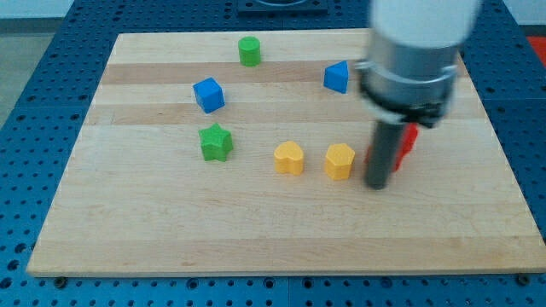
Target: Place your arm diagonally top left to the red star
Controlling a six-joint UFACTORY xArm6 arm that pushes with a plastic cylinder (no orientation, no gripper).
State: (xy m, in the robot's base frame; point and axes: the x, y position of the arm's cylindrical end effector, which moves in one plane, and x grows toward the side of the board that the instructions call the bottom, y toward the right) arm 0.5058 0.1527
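Observation:
A red block [409,141] shows only partly behind my rod at the view's right, so I cannot make out its shape. My tip [376,184] rests on the board just below and left of that red block, close to it. A yellow block [339,161] lies just left of the tip. Another yellow block, heart-like [289,158], lies further left.
A green star [216,141] sits left of centre. A blue cube [208,95] lies above it. A green cylinder [249,51] stands near the view's top. A blue block [337,77] lies at the top right, beside my arm. The wooden board [153,230] sits on a blue perforated table.

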